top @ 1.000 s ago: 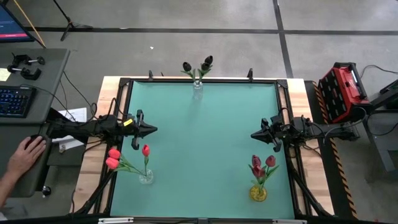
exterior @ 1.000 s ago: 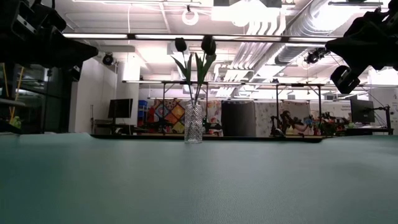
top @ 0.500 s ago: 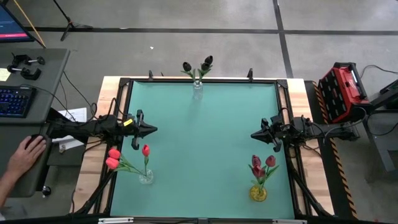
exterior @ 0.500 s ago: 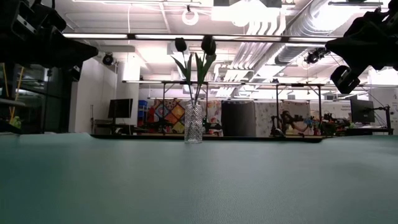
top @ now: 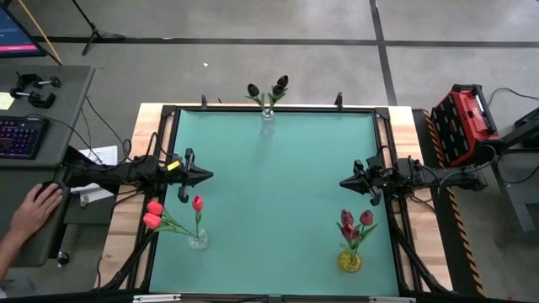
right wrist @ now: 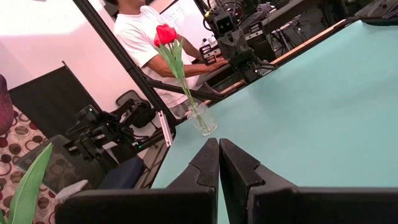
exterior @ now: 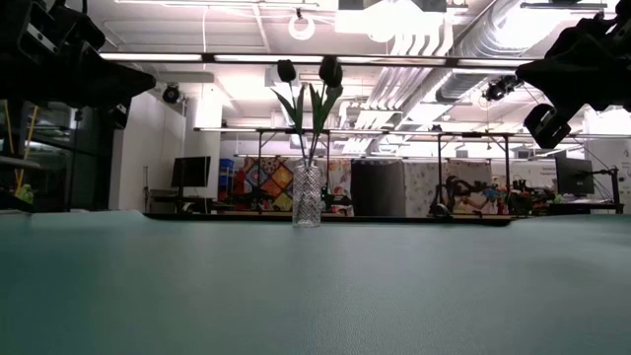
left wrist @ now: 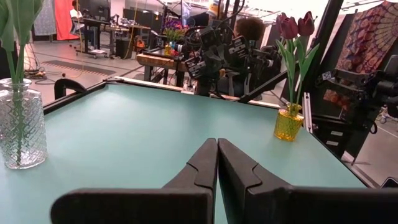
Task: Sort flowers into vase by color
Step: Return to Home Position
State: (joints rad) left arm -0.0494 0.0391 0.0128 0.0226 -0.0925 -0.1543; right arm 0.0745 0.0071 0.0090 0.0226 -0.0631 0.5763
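**A:** At the left edge of the desk (top: 278, 189), the left tool (top: 208, 175) hangs over the green top. It points inward, and its two fingers are pressed flat together with nothing between them.

**B:** And the other one?

**A:** The right tool (top: 343, 182) mirrors it from the right edge, fingers closed tight as well and holding nothing. The two face each other across the middle, well apart.

**B:** Where are the flowers?

**A:** All in vases. The red tulips (top: 154, 208) stand in a clear vase (top: 198, 241) at the near left corner. Two heads lean out toward the left rail and one is more upright. The maroon tulips (top: 366, 217) are in a yellow vase (top: 349, 262) at the near right corner, just near of the right tool. The black tulips (top: 280, 82) sit in a patterned glass vase (top: 268, 116) at the middle of the far edge, stems upright and green leaves spread.

**B:** Anyone about?

**A:** A person's hand (top: 34, 206) rests on a side desk (top: 59, 93) off to the left, apart from the arms. There is a keyboard (top: 21, 136) farther back on it.
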